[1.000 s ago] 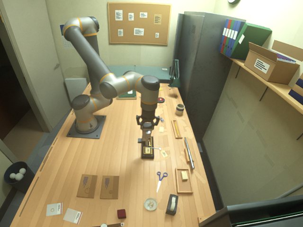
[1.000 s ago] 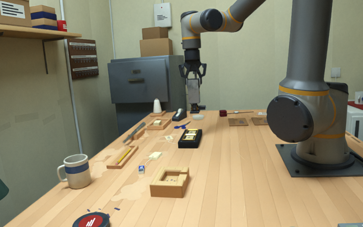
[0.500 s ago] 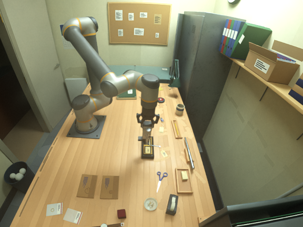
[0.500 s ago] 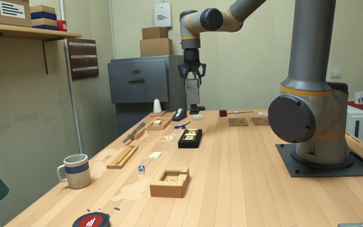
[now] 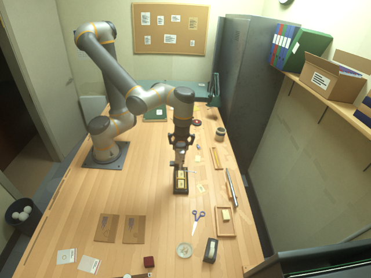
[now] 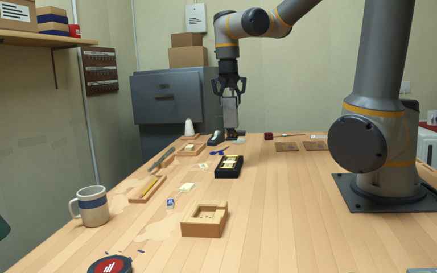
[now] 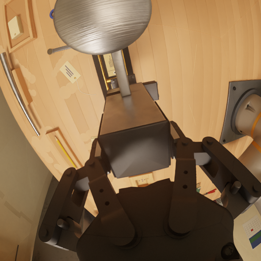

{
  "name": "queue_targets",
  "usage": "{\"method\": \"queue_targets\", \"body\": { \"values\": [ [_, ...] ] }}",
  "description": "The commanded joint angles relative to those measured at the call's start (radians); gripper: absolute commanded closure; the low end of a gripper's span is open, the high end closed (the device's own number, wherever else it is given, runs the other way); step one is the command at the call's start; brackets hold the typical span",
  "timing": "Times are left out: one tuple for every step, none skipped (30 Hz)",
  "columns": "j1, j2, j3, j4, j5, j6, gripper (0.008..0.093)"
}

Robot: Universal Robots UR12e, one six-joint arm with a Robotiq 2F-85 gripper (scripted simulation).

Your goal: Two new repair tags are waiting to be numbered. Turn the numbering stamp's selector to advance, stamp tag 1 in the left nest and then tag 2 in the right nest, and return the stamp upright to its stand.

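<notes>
The numbering stamp (image 6: 230,116), a grey metal block with a dark foot, hangs upright in my gripper (image 6: 229,100), which grips its upper body well above the bench. Through the wrist camera its body (image 7: 133,126) runs away from me toward the stem and round metal knob (image 7: 102,24). Below it sits the black fixture (image 5: 180,180) with two brass-framed nests side by side, a tag in each (image 6: 229,162). The empty wooden stamp stand (image 6: 204,218) rests on the bench nearer the mug end.
A grey cabinet (image 5: 248,80) and a shelf of binders stand behind and to the side. A loose tag (image 5: 200,188), pencil tray (image 5: 216,157), steel rod (image 5: 231,186), scissors (image 5: 196,220), tape dispenser (image 5: 210,250) and mug (image 6: 90,206) lie around the fixture.
</notes>
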Motion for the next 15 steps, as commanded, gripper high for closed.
{"method": "queue_targets", "body": {
  "values": [
    [0.006, -0.003, 0.0, -0.001, 0.0, 0.006, 0.0934],
    [0.013, -0.006, 0.002, -0.001, 0.0, 0.013, 0.0934],
    [0.02, -0.009, 0.004, 0.0, 0.0, 0.02, 0.0934],
    [0.027, -0.012, 0.007, 0.0, 0.0, 0.027, 0.0934],
    [0.035, -0.014, 0.009, 0.0, 0.0, 0.034, 0.0934],
    [0.042, -0.017, 0.012, 0.001, 0.0, 0.042, 0.0934],
    [0.05, -0.02, 0.014, 0.001, 0.0, 0.05, 0.0934],
    [0.058, -0.022, 0.016, 0.001, 0.0, 0.058, 0.0934],
    [0.067, -0.025, 0.019, 0.001, 0.0, 0.067, 0.0934],
    [0.076, -0.028, 0.021, 0.002, 0.0, 0.076, 0.0934],
    [0.085, -0.03, 0.023, 0.002, 0.0, 0.085, 0.0934],
    [0.094, -0.033, 0.026, 0.002, 0.0, 0.094, 0.0934],
    [0.103, -0.035, 0.028, 0.003, 0.0, 0.103, 0.0934],
    [0.113, -0.037, 0.03, 0.003, 0.0, 0.113, 0.0934],
    [0.123, -0.04, 0.032, 0.003, 0.0, 0.123, 0.0934]
  ]
}}
